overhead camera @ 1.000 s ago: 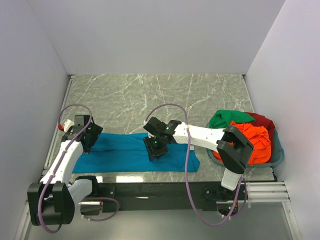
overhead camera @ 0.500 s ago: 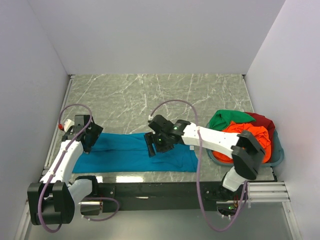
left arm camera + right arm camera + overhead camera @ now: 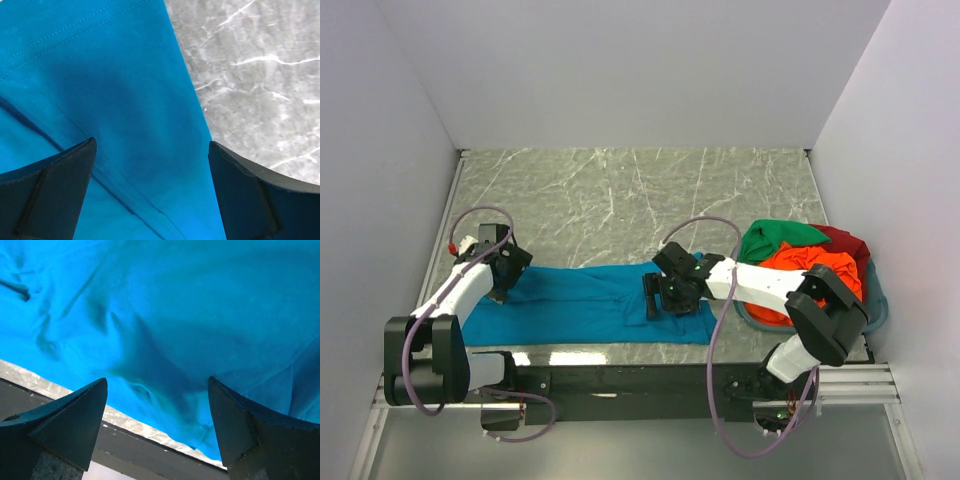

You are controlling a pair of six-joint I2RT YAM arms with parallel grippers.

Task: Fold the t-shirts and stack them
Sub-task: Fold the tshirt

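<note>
teal shirt on table | left jaws apart over its left end | right jaws apart over right end

Bright, even light comes from above; the overhead view is sharp. Pale glare lies along the near edge of the grey marbled surface. In both wrist views soft shadows darken the teal-blue cloth t-shirt.
</note>
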